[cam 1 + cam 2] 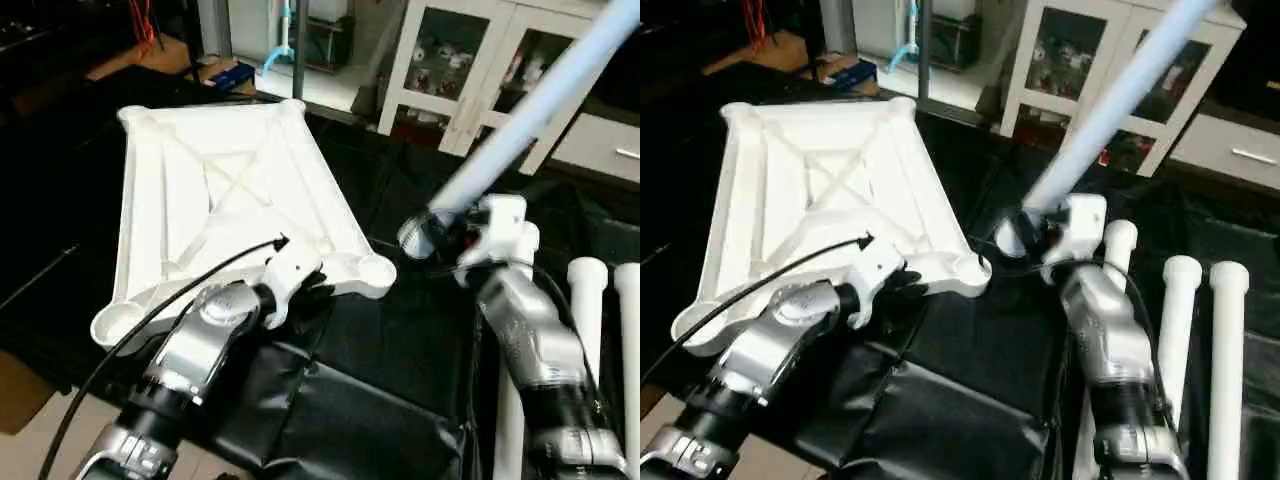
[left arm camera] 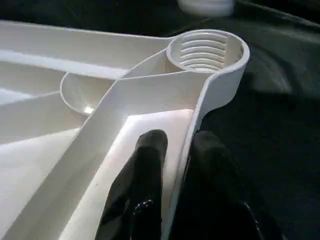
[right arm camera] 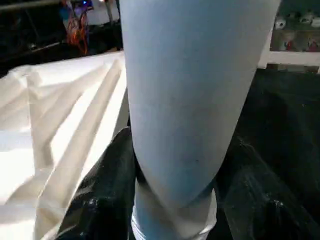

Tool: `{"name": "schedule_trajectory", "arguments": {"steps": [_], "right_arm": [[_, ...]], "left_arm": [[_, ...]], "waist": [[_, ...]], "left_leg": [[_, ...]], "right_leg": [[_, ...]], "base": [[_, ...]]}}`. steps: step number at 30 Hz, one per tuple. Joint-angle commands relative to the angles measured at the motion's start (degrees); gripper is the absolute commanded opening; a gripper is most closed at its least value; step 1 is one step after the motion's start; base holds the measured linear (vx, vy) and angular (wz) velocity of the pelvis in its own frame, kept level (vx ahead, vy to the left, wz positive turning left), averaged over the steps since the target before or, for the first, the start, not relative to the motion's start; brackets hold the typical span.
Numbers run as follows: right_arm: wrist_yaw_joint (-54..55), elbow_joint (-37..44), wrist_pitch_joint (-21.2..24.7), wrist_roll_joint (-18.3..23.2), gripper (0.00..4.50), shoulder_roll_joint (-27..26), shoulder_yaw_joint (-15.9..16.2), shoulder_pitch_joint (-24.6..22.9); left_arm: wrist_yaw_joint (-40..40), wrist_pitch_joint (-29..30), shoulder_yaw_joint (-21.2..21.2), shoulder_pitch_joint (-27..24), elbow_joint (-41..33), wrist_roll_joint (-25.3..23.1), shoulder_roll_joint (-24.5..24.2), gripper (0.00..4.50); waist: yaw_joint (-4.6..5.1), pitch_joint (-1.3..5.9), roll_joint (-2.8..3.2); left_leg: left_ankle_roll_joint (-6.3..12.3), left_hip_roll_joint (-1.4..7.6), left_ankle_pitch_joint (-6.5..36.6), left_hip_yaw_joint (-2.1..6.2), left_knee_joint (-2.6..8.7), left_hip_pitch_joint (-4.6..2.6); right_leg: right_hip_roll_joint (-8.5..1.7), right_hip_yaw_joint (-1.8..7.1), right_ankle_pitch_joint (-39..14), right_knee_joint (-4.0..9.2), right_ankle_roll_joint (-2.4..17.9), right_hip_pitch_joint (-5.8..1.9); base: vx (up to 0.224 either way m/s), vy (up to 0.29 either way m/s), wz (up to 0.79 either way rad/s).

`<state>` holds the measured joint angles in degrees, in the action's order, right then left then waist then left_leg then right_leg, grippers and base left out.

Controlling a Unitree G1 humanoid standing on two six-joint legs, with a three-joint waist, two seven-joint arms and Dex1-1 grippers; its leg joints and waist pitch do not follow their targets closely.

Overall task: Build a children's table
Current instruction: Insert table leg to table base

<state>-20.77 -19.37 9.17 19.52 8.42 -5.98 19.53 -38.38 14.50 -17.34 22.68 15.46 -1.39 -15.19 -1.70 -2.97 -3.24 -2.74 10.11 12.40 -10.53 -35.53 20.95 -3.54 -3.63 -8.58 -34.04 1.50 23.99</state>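
On the left, the tabletop (image 1: 230, 200) lay underside up on the black-covered surface (image 1: 400, 330), and the left gripper (image 2: 175, 165) had its fingers (image 2: 145, 170) pinched on the rim beside the near corner socket (image 2: 207, 50). To the right, the right gripper (image 1: 445, 235) clasped a leg (image 1: 540, 110), slanting up and away. The step looked like fitting the first leg; next, its end would need lining up over that socket and pressing or twisting in. Three spare legs (image 1: 1225, 350) lay further right. A glass-door cabinet (image 1: 470, 60) stood behind.
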Motion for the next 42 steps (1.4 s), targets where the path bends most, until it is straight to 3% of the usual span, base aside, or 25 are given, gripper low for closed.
{"name": "schedule_trajectory", "arguments": {"steps": [1, 2, 3, 5, 6, 7, 8, 9, 10, 11, 14, 16, 21, 42], "right_arm": [[2.4, 2.4, -1.5, -1.6, 1.86, -1.8, 1.4, -1.1], [4.6, 2.3, -2.5, -2.6, 1.86, -3.4, 1.8, -1.5], [4.6, 2.3, -2.5, -2.6, 1.86, -3.4, 1.8, -1.5], [6.8, 2.1, -3.4, -3.4, 1.86, -5.1, 2.9, -1.6], [7.2, 2.3, -4.0, -3.8, 1.86, -5.8, 3.6, -1.7], [7.4, 2.4, -4.2, -3.9, 1.86, -6.2, 3.9, -1.8], [7.6, 2.9, -4.4, -3.9, 1.86, -6.6, 4.1, -2.0], [8.1, 3.7, -4.8, -4.2, 1.86, -6.9, 4.3, -2.6], [8.1, 3.7, -4.8, -4.2, 1.86, -6.9, 4.3, -2.6], [8.1, 5.0, -4.7, -4.8, 1.86, -7.1, 4.2, -3.5], [8.4, 7.2, -4.4, -5.4, 1.86, -7.1, 3.6, -5.0], [9.0, 7.6, -4.5, -5.4, 1.86, -7.2, 3.6, -5.3], [9.3, 8.1, -5.0, -6.1, 1.86, -7.3, 4.5, -5.8], [8.3, 8.4, -4.6, -7.4, 1.86, -7.6, 5.6, -5.9]], "left_arm": [[-3.8, -3.6, -3.3, -1.2, 0.9, -1.1, -0.6, 0.69], [-4.6, -5.4, -4.4, -1.5, 2.1, -2.1, -1.8, 0.69], [-4.6, -5.4, -4.4, -1.5, 2.1, -2.1, -1.8, 0.69], [-5.0, -8.0, -5.3, -1.5, 4.2, -3.5, -3.6, 0.69], [-5.1, -8.4, -5.1, -1.3, 4.7, -3.7, -4.0, 0.69], [-5.3, -8.6, -5.0, -1.2, 4.9, -3.6, -4.1, 0.69], [-5.8, -8.6, -4.7, -1.3, 4.8, -3.2, -4.3, 0.69], [-6.4, -8.9, -4.6, -0.9, 5.0, -2.9, -4.4, 0.69], [-6.4, -8.9, -4.6, -0.9, 5.0, -2.9, -4.4, 0.69], [-6.8, -9.9, -4.7, -0.2, 6.0, -3.1, -4.3, 0.69], [-7.6, -11.8, -5.0, 1.8, 8.6, -3.7, -3.6, 0.69], [-7.6, -12.8, -4.9, 2.3, 9.4, -3.4, -3.4, 0.69], [-7.8, -13.5, -4.4, 2.1, 9.4, -2.8, -2.9, 0.69], [-8.7, -14.4, -4.3, 1.3, 9.6, -3.0, -2.8, 0.69]], "waist": [[0.25, 3.55, 0.53], [0.34, 3.34, 1.41], [0.63, 3.3, 1.05], [0.42, 3.0, 3.46], [0.65, 2.97, 3.69], [0.92, 3.08, 2.73], [0.66, 3.14, 4.17], [0.7, 3.03, 5.02], [0.99, 3.12, 4.08], [0.65, 3.28, 5.07], [0.65, 3.39, 4.92], [0.52, 3.48, 5.4], [0.85, 3.58, 5.54], [0.66, 3.32, 4.72]], "left_leg": [[1.37, 3.38, 9.6, 1.11, 5.08, -0.8], [0.28, 3.3, 11.8, 1.22, 5.28, -0.94], [-0.54, 3.3, 14.0, 1.25, 5.44, -1.12], [-2.04, 3.19, 17.3, 1.39, 5.6, -1.75], [-2.51, 3.14, 18.9, 1.39, 5.65, -1.78], [-2.91, 3.07, 20.2, 1.55, 5.77, -1.54], [-3.27, 3.01, 20.2, 1.77, 5.78, -1.55], [-3.15, 2.92, 20.8, 1.69, 5.75, -1.65], [-2.61, 2.86, 20.6, 1.48, 5.67, -1.44], [-2.04, 2.77, 18.7, 1.48, 5.52, -1.32], [-1.19, 2.71, 16.7, 1.25, 5.43, -1.16], [-0.82, 2.79, 15.1, 1.29, 5.5, -1.07], [-0.9, 2.9, 15.5, 1.45, 5.62, -0.81], [-0.23, 2.96, 15.5, 1.44, 5.82, -0.69]], "right_leg": [[-4.82, 3.09, -15.2, 3.91, 10.4, -2.8], [-4.62, 3.07, -17.7, 4.17, 9.8, -2.48], [-4.45, 3.06, -19.6, 4.43, 9.0, -2.29], [-4.25, 3.15, -20.4, 4.69, 8.6, -1.58], [-4.11, 3.08, -20.6, 4.91, 8.5, -1.51], [-4.12, 3.0, -20.9, 4.82, 8.3, -1.98], [-4.25, 3.12, -20.2, 4.49, 8.5, -2.11], [-4.21, 3.22, -20.2, 4.64, 8.7, -1.92], [-4.12, 3.27, -20.4, 4.83, 8.7, -2.13], [-4.29, 3.47, -19.5, 4.62, 9.0, -2.29], [-4.08, 3.49, -18.2, 4.72, 9.2, -2.4], [-4.12, 3.42, -17.1, 4.49, 9.5, -2.54], [-4.19, 3.31, -17.6, 4.48, 9.5, -2.74], [-4.51, 3.42, -22.2, 4.88, 7.8, -2.47]], "base": [[0.0, 0.0, 0.0], [0.0, 0.0, 0.0], [0.0, 0.0, 0.0], [0.0, 0.0, 0.0], [0.0, 0.0, 0.0], [0.0, 0.0, 0.0], [0.0, 0.0, 0.0], [0.0, 0.0, 0.0], [0.0, 0.0, 0.0], [0.0, 0.0, 0.0], [0.0, 0.0, 0.0], [0.0, 0.0, 0.0], [0.0, 0.0, 0.0], [0.0, 0.0, 0.0]]}}
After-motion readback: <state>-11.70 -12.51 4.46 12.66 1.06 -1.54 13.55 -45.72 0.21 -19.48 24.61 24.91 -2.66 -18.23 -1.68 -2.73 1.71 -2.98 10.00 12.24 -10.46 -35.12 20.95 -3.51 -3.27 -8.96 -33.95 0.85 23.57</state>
